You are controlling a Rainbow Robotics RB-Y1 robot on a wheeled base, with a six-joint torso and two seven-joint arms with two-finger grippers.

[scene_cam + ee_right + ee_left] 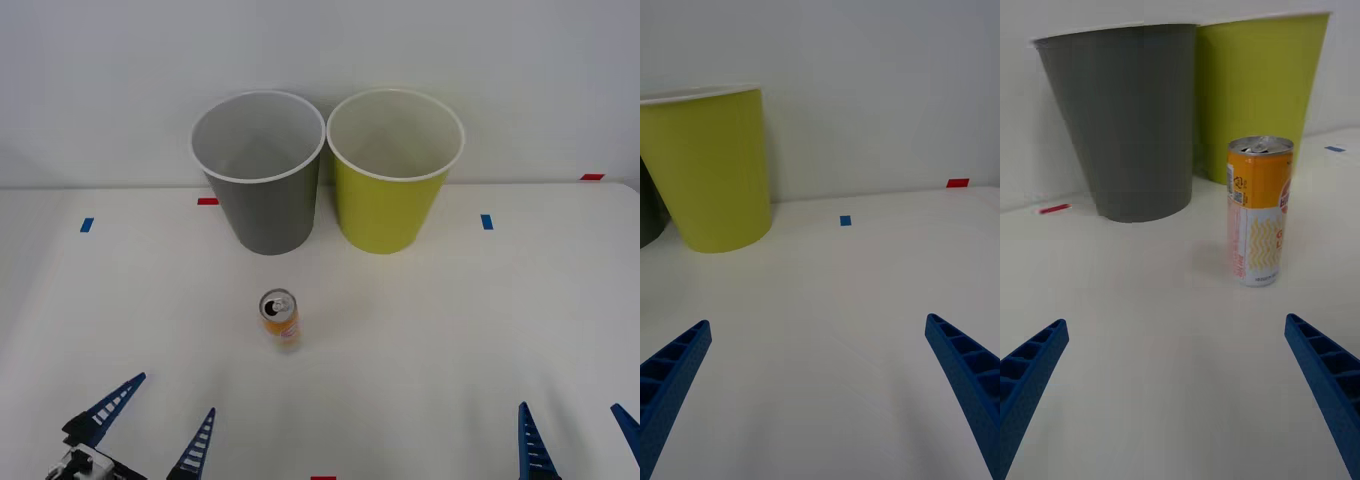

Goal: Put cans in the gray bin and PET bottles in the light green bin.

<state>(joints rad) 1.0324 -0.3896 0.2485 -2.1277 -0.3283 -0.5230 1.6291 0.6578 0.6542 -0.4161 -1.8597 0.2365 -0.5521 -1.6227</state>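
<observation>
Just can (280,318) beyond left pincer (152,420)

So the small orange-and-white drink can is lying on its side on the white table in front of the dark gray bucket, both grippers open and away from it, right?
Not quite: the small orange-and-white drink can stands upright, silver top up, as the left wrist view shows. It is in front of the dark gray bucket, with the left gripper and right gripper open and away from it.
</observation>
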